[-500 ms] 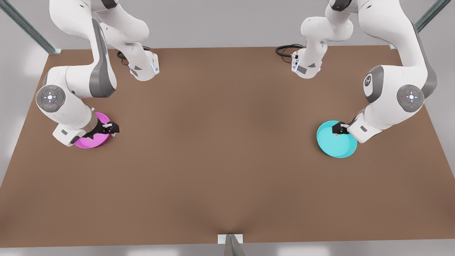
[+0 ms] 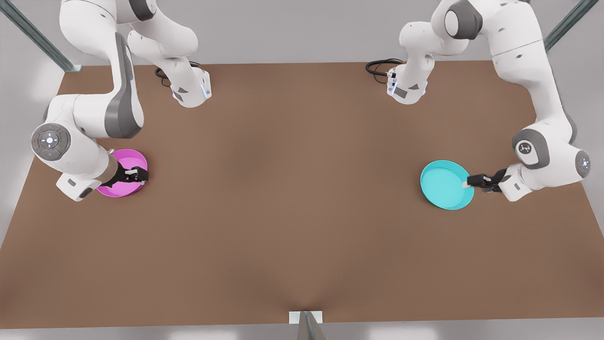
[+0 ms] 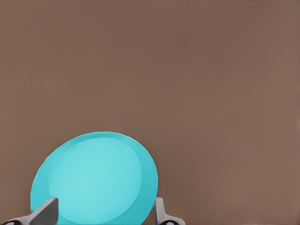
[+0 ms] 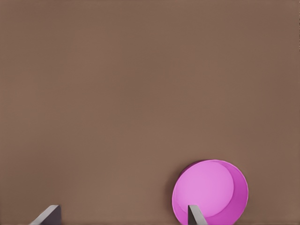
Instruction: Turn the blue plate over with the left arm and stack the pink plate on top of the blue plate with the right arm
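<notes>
Now the left gripper (image 2: 470, 181) sat low at the blue plate (image 2: 443, 185), on its rim toward the front view's right, fingers (image 3: 46, 212) spread wide to either side of the near edge and gripping nothing, a side-on approach that looked set up for catching the rim and tipping the dish over. Across the brown table (image 2: 292, 198), well apart, the right gripper (image 2: 137, 174) hung over the pink plate (image 2: 120, 186), jaws wide with one finger (image 4: 196, 215) above the dish's inside. Both plates lay flat, rims up.

High front overview; low wrist close-ups
</notes>
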Controlling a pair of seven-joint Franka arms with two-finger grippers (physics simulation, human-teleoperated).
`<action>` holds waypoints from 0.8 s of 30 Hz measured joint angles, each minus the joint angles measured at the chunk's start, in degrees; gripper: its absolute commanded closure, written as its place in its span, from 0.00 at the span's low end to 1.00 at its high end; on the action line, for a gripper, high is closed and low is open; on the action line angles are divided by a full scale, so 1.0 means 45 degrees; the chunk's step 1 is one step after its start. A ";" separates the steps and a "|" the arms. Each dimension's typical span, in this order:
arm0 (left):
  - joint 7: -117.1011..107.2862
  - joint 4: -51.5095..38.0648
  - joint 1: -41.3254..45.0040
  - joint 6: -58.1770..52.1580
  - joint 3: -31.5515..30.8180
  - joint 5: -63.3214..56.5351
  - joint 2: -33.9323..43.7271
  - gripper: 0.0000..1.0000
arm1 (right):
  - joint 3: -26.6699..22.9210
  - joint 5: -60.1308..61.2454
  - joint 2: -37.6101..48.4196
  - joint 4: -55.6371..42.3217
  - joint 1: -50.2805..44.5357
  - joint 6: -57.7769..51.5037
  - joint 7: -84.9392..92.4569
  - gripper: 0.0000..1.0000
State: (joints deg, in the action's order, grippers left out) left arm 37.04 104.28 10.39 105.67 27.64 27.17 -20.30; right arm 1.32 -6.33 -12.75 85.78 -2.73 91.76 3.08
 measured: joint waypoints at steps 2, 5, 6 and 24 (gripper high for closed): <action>0.0204 0.0475 -0.0062 0.0509 0.0270 0.0642 -0.0272 0.00 | 0.0001 0.0000 0.0000 0.0000 -0.0017 0.0000 -0.0001 0.00; 0.1392 0.0347 -0.0328 0.0505 0.1315 0.1281 -0.1269 0.00 | 0.0000 0.0000 0.0000 0.0000 0.0012 0.0000 0.0037 0.00; 0.2316 0.0170 -0.0305 0.0351 0.1963 0.1623 -0.1937 0.00 | 0.0001 0.0000 0.0000 0.0000 -0.0001 0.0000 0.0037 0.00; 0.4338 0.1718 -0.0415 0.1857 0.2296 0.4707 -0.4024 0.34 | 0.0000 0.0000 -0.0117 -0.0020 0.0009 0.0020 -0.0002 0.00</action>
State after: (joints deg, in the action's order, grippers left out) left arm 56.56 112.01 8.52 114.03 37.97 48.35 -38.41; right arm 1.32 -6.33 -13.28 85.69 -2.69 91.85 3.08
